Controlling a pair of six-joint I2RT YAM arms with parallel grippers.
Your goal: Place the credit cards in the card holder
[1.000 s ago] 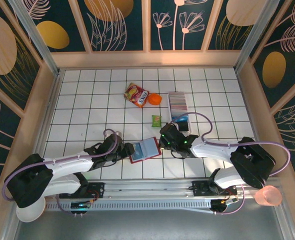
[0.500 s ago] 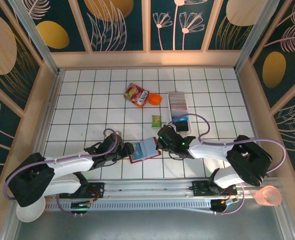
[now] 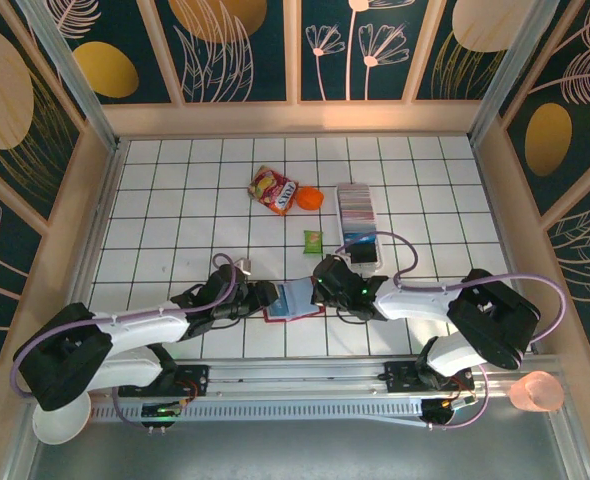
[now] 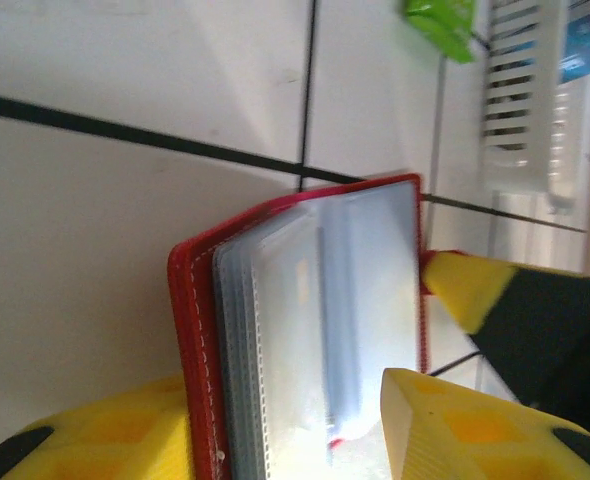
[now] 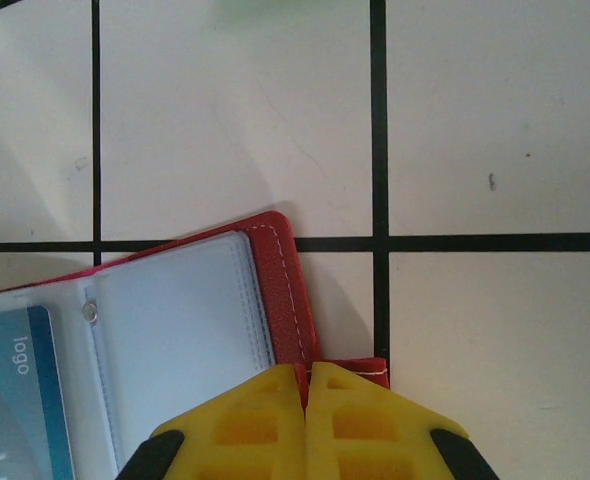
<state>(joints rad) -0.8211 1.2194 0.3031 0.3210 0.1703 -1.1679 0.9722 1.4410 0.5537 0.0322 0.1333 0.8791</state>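
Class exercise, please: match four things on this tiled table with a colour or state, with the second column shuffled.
1 card holder
2 snack packet
3 small packet
4 tray

a white, with slotted walls
b green
c red and yellow
d red, lying open with clear sleeves showing

Pairs: 1-d, 2-c, 3-b, 4-a

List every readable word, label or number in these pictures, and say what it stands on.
"logo": on the blue plastic card, in a clear pocket of the red folding card holder.
Red-and-yellow snack packet: print too small to read.
Small green packet: blurred, unreadable.
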